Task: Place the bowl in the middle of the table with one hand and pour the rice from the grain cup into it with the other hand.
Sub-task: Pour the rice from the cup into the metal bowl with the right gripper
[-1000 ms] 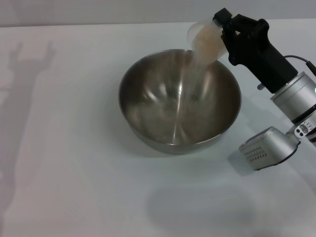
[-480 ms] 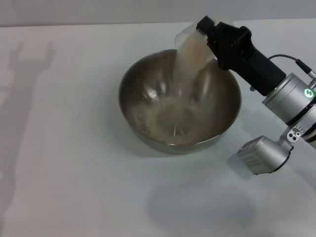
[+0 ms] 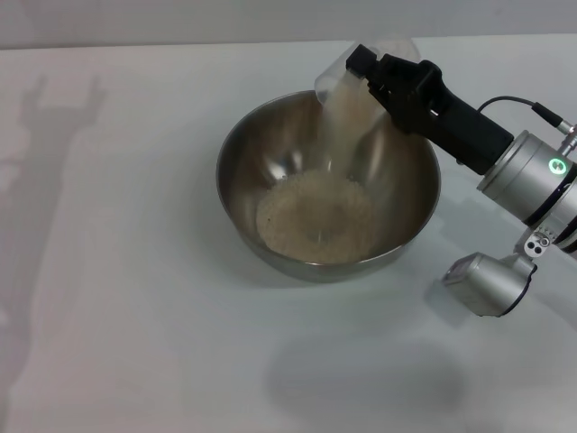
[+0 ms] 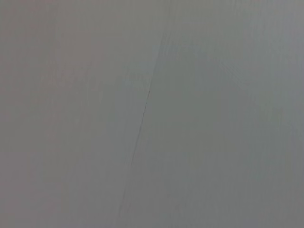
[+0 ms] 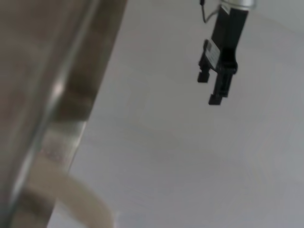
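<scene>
The steel bowl (image 3: pixel 236 135) stands in the middle of the white table (image 3: pixel 135 298), and a flat heap of rice (image 3: pixel 315 216) lies in its bottom. Above the bowl's far right rim my right gripper (image 3: pixel 370 68) is shut on the clear grain cup (image 3: pixel 335 77). The cup is tipped steeply, mouth down, and a thin stream of rice (image 3: pixel 347 122) falls from it into the bowl. The right wrist view shows the bowl's wall (image 5: pixel 47 95) up close at the left. Farther off in that view my left gripper (image 5: pixel 210 90) hangs above the table, holding nothing.
My right arm's silver wrist and camera housing (image 3: pixel 487 280) hang over the table to the right of the bowl. The left wrist view shows only a plain grey surface (image 4: pixel 152 114). Arm shadows lie on the table's left side.
The right gripper has tipped the cup further and shifted it slightly left. The scattered falling rice has gathered into a heap in the bowl, and the stream has thinned.
</scene>
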{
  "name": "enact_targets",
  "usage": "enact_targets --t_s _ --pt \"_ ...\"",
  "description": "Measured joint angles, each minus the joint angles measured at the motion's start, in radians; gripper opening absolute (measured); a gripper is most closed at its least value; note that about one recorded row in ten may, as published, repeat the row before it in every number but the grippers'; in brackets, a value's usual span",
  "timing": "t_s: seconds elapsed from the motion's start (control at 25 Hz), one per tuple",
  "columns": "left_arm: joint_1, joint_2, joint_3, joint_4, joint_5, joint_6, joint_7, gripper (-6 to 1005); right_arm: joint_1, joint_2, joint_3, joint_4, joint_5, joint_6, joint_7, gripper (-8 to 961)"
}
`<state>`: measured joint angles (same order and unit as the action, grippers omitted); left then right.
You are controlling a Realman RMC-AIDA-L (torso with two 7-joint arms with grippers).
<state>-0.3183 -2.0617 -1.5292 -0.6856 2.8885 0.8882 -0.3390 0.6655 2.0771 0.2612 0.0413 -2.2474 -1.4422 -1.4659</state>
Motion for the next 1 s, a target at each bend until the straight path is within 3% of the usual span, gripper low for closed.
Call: enact_targets --t_s 0.32,1.0 --pt "0.001 0.0 0.002 -0.005 0.0 0.0 0.0 858 0.022 0.0 -0.074 -0.055 -0.015 -0.009 -0.06 17" --pt "0.002 -0.001 0.003 -0.013 0.0 -0.005 -0.002 858 0.057 0.002 -0.116 -0.108 -0.047 -0.028 -0.203 17"
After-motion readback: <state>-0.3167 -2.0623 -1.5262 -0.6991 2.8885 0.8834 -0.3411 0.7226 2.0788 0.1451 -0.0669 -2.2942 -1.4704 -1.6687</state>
